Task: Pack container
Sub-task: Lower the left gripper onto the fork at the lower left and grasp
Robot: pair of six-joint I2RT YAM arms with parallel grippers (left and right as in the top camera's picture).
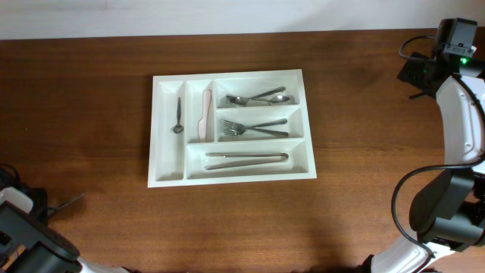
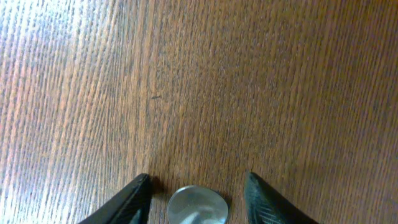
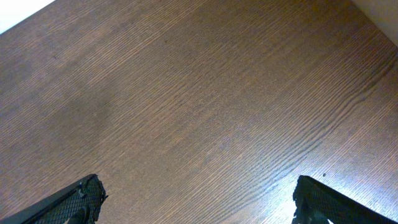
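The claw (image 2: 198, 178) hangs over the wooden tabletop (image 2: 199, 74), its fingertips (image 2: 134, 199) apart, with a shiny rounded metal piece (image 2: 197, 206) between them.

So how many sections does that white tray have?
5. Two narrow upright ones sit at the tray's left, and three long horizontal ones are stacked to their right: top, middle, bottom. None looks hidden.

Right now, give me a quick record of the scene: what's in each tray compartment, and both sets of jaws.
container: white tray, five compartments
narrow slots: small spoon; pale knife
long slots: spoons; forks; long steel utensils
left jaws: partly apart, shiny round piece between, grip unclear
right jaws: wide apart, empty
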